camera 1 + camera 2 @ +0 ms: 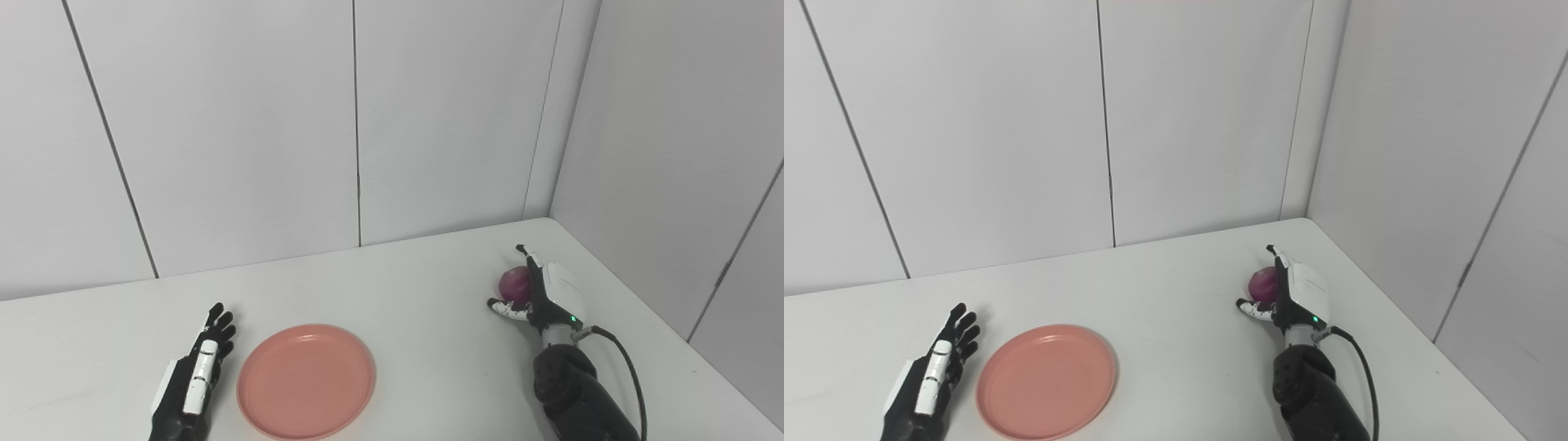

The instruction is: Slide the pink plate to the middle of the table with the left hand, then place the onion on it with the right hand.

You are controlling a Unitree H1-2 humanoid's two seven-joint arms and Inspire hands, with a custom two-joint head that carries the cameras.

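The pink plate (306, 381) lies flat on the white table (416, 288), near the front edge and left of centre. My left hand (195, 373) rests just left of the plate with fingers stretched and apart, a small gap from the rim, holding nothing. The purple onion (513, 282) sits on the table at the right. My right hand (547, 292) stands on edge against the onion's right side, fingers extended past it and thumb (503, 307) spread in front of it. The fingers are not closed around the onion.
White wall panels (245, 135) run along the table's back edge and the right-side wall (674, 153) meets it at the back right corner. A black cable (626, 361) trails from my right wrist. Bare tabletop lies between plate and onion.
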